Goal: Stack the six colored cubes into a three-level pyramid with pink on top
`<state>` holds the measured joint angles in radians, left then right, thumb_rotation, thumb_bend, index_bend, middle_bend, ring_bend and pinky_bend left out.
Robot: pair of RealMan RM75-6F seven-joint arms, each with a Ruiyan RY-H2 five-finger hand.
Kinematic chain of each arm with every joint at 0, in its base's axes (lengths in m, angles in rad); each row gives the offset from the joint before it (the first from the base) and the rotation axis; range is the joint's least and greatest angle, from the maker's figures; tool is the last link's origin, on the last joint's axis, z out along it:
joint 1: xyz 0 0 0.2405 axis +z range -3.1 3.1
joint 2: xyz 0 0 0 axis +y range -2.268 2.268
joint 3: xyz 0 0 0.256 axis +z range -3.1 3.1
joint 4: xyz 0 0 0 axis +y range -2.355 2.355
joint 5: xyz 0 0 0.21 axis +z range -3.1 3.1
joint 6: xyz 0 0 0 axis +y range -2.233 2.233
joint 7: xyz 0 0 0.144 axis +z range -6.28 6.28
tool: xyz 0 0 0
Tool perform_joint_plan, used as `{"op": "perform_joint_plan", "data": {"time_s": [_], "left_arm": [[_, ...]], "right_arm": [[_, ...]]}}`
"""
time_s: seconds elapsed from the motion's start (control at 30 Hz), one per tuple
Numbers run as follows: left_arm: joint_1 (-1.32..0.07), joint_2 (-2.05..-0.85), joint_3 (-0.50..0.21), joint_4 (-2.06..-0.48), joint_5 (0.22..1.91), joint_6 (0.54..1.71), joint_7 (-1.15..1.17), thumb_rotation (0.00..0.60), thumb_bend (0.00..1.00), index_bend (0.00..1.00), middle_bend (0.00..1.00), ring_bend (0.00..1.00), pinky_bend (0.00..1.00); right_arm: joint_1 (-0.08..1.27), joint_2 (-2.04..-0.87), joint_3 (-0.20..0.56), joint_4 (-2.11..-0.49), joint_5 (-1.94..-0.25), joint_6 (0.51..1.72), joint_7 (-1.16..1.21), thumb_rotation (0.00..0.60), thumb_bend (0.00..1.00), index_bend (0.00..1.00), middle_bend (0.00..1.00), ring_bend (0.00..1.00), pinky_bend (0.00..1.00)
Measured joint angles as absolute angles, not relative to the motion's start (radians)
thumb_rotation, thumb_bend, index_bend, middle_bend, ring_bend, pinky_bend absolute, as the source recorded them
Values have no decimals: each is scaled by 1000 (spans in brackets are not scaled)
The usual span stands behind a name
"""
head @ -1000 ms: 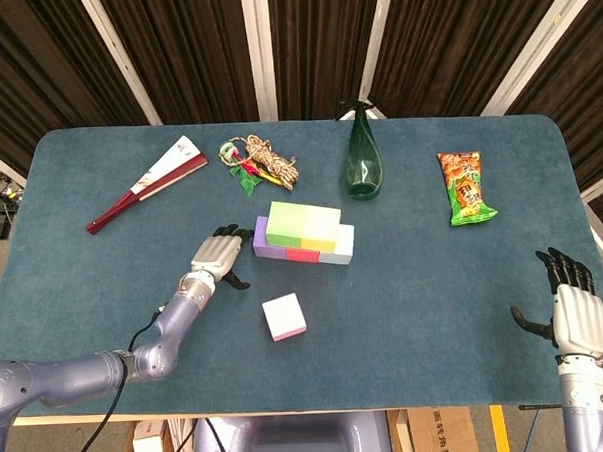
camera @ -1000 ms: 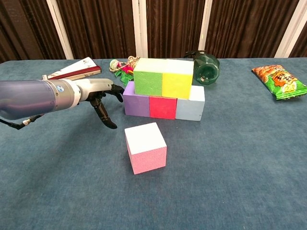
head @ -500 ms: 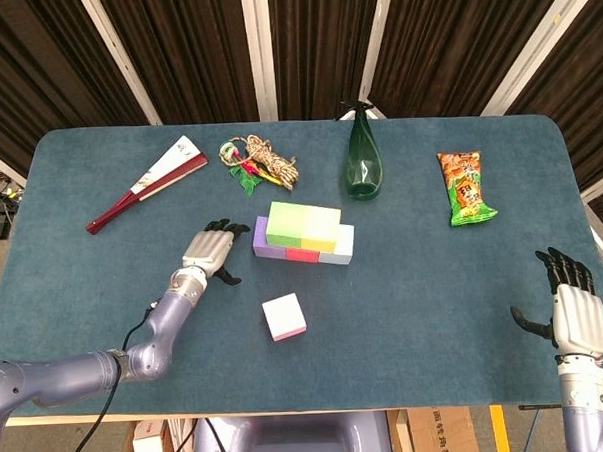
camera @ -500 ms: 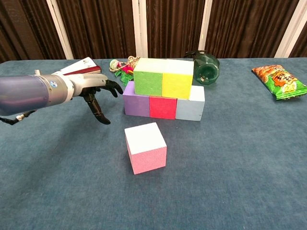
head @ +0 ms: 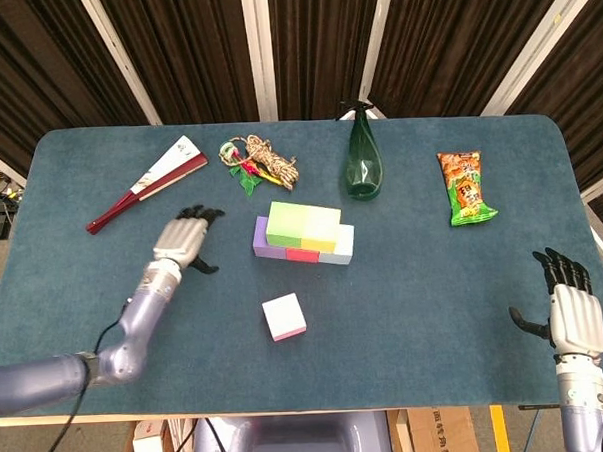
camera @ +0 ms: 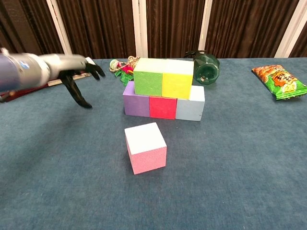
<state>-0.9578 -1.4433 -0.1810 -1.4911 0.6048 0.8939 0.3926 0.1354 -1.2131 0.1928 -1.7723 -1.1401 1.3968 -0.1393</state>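
Six cubes sit on the tabletop (head: 104, 285): a purple cube (camera: 136, 105), red cube (camera: 162, 107) and pale blue cube (camera: 190, 107) form a bottom row running left to right, with a green cube (camera: 147, 79) and yellow cube (camera: 177, 81) on top. One pink cube (camera: 146, 148) lies alone in front of the row. The left hand (head: 181, 239) hovers left of the row, empty, fingers apart; the right hand (head: 566, 305) rests far right, open and empty.

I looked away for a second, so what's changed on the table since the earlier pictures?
The left hand, open and empty, drew back leftward, away from the purple cube. Nothing was gripped or released. The stacked cubes, the pink cube and the right hand stayed put.
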Motion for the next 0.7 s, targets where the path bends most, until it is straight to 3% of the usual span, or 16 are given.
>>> {"op": "perform_joint_plan", "data": {"time_s": [0.27, 0.53, 0.7], "left_arm": [[-815, -1232, -198, -1626, 823, 1034, 250, 600, 203, 139, 108, 0, 0], [-620, -1140, -89, -1681, 1065, 1181, 165, 600, 203, 139, 107, 0, 0], [-519, -1139, -55, -1664, 1161, 1290, 68, 600, 203, 139, 107, 0, 0]], "right_arm": [[148, -1230, 178, -1771, -1153, 1388, -182, 600, 268, 151, 96, 76, 11], [161, -1221, 136, -1784, -1247, 1369, -198, 600, 268, 151, 96, 76, 11], [177, -1143, 92, -1849, -1327, 1316, -200, 600, 268, 151, 96, 76, 11]]}}
